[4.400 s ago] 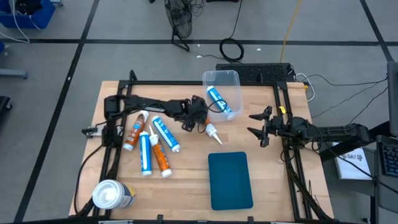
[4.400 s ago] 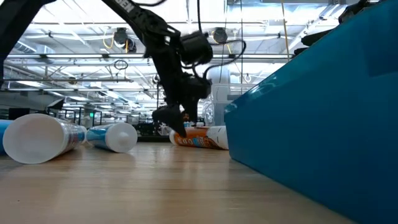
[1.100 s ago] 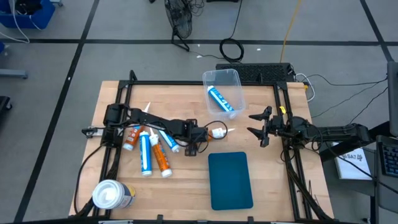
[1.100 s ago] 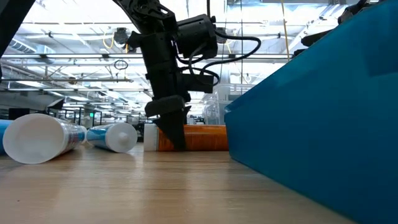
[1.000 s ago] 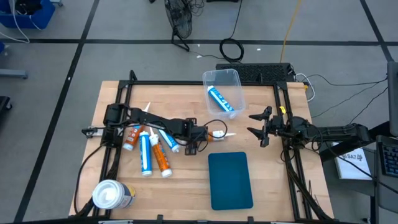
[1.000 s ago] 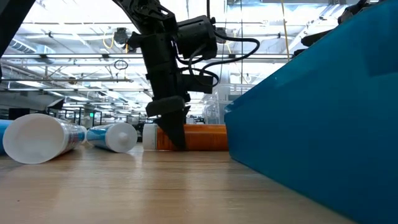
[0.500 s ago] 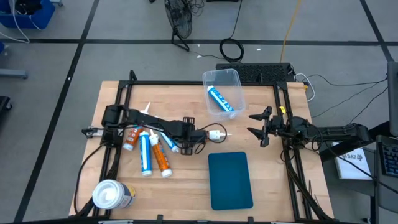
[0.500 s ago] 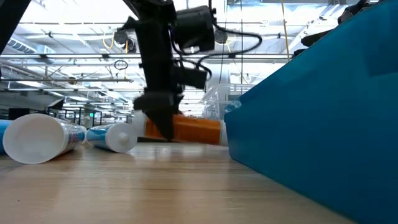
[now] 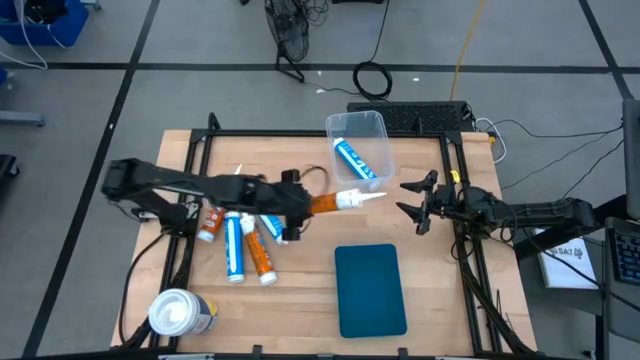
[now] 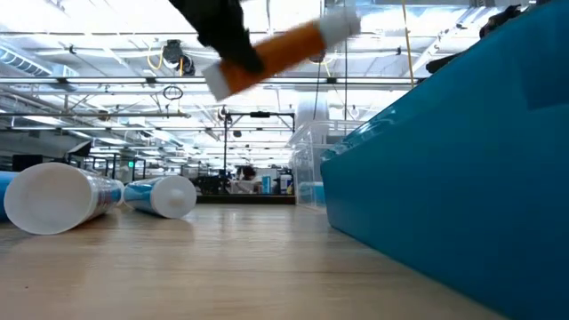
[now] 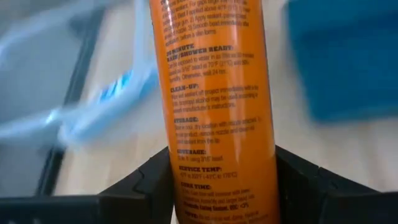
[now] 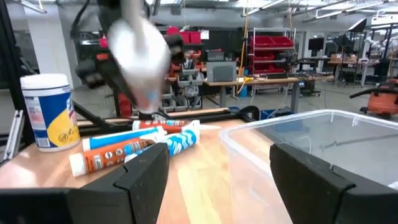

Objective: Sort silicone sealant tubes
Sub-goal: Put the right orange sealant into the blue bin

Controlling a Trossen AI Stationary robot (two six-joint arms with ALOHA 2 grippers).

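While airborne, orange tube (image 9: 326,203) sits clamped in L end effector (image 9: 300,207).

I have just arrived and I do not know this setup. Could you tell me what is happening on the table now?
The left end effector grips an orange sealant tube and holds it in the air above the wooden table. One blue tube lies in the clear bin. The other tubes lie in a group on the table. The blue tray holds nothing. The right end effector waits open at the right edge.
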